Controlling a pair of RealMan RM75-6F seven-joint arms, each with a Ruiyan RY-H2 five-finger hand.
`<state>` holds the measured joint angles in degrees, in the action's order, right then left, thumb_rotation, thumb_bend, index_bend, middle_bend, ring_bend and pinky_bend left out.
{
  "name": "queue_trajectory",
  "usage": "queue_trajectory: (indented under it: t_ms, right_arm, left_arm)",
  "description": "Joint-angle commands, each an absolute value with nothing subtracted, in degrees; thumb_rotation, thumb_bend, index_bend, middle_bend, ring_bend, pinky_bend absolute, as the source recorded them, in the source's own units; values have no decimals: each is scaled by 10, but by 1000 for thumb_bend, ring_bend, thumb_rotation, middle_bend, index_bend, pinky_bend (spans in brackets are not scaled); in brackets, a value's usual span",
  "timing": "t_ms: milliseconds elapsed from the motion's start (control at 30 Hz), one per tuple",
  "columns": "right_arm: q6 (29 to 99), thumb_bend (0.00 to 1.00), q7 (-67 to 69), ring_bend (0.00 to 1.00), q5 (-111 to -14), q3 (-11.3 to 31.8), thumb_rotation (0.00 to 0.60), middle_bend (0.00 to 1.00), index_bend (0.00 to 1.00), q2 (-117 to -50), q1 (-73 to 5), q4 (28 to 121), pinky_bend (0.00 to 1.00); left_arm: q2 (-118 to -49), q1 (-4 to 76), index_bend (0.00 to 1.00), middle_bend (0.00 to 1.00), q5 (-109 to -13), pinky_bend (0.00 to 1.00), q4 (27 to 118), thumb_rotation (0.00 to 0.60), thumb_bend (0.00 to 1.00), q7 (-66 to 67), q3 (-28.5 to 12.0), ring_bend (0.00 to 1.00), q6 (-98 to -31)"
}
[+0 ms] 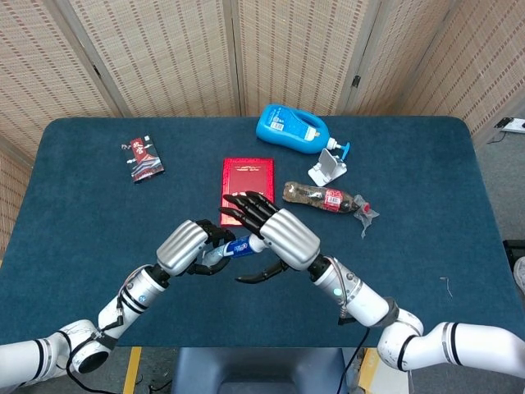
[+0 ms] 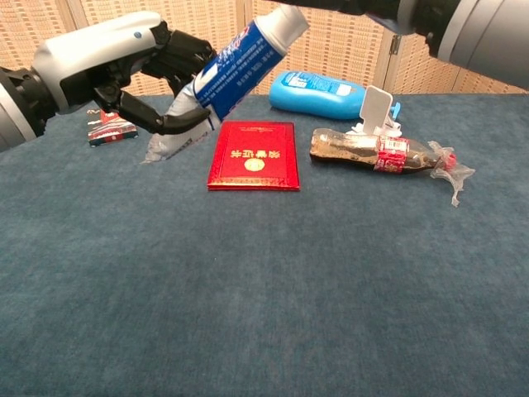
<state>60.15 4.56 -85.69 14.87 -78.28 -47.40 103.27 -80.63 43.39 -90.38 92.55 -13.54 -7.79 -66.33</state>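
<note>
Left hand [image 2: 107, 62]: grasps blue-and-white toothpaste tube [image 2: 227, 74], tilted, above table | Right hand [image 1: 275, 234]: fingers spread, empty, over tube's white cap | Beyond: red rectangular booklet [image 1: 245, 187] on blue tablecloth [image 1: 98, 213]

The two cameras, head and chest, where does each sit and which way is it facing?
Head view: high above, looking down at the blue table; shows both forearms, left hand, right hand.
Chest view: low at the table edge, looking forward and down across the table; shows the left hand and the right forearm.
Shared: toothpaste tube, red booklet.
</note>
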Motion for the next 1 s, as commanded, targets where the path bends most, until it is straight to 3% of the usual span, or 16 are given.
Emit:
queue_trajectory:
  t_ms: [33, 1000]
  right_arm:
    - [599, 0, 39, 0, -853, 150, 138, 0, 0, -788, -478, 1031, 0]
    - [605, 0, 8, 0, -843, 150, 133, 0, 0, -828, -496, 1010, 0]
  left_arm:
    - [-806, 434, 763, 839, -903, 504, 926, 600, 583, -136, -79, 759, -663]
    - [-794, 436, 769, 843, -899, 504, 937, 600, 583, -143, -85, 763, -660]
